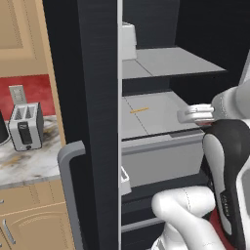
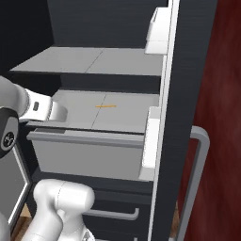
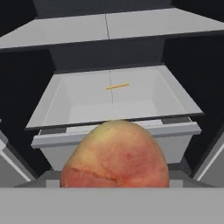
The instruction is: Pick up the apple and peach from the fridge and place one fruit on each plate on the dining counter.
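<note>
hand view: a peach [image 3: 114,155], yellow above and red below with a darker crease, sits at the bottom centre where the gripper's fingertips would rise; the jaws themselves are hidden, so whether they grasp it cannot be told. beyond it lies the open fridge [image 3: 109,57], with a grey drawer [image 3: 114,135] below a pale shelf [image 3: 111,94] bearing a thin orange stick [image 3: 117,86], and another shelf above. left base view: the white arm reaches in front of the drawer [image 1: 161,156]; a toaster [image 1: 25,126] stands on the marbled wall counter [image 1: 24,163] beside the fridge door [image 1: 97,97] with its grey handle [image 1: 68,185]. right base view: the drawer [image 2: 89,155] stands pulled out.
</note>
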{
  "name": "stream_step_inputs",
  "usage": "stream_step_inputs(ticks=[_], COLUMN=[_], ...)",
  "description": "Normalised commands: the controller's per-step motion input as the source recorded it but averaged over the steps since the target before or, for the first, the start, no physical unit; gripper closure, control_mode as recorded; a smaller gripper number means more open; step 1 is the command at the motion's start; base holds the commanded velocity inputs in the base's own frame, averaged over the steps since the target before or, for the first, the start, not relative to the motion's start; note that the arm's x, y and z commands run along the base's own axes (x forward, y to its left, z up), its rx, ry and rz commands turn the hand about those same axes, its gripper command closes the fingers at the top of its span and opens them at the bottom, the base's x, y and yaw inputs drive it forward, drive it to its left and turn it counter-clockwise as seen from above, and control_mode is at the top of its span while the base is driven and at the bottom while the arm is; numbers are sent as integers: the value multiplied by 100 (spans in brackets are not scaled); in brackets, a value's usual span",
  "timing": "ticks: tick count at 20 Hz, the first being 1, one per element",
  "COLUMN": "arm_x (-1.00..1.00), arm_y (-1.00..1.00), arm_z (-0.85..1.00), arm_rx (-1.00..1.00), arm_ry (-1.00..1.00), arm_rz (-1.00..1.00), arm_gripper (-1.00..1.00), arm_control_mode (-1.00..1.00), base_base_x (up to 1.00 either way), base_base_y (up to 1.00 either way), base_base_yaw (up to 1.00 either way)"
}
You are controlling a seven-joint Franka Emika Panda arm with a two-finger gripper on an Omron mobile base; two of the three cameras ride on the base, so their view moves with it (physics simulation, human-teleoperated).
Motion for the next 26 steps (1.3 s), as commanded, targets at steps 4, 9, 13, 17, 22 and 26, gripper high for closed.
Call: stream_step_inputs(ticks=[4, 9, 13, 17, 22, 26], arm_x=[0, 0, 0, 0, 0, 0], arm_y=[0, 0, 0, 0, 0, 0], arm_z=[0, 0, 0, 0, 0, 0], arm_rx=[0, 0, 0, 0, 0, 0], arm_ry=[0, 0, 0, 0, 0, 0], arm_rz=[0, 0, 0, 0, 0, 0], arm_gripper=[100, 100, 100, 100, 100, 100], arm_control_mode=[100, 100, 100, 100, 100, 100], base_base_x=[-1, -82, -100, -100, -97, -44], base_base_y=[0, 3, 8, 19, 57, 88], base_base_yaw=[0, 0, 0, 12, 33, 72])
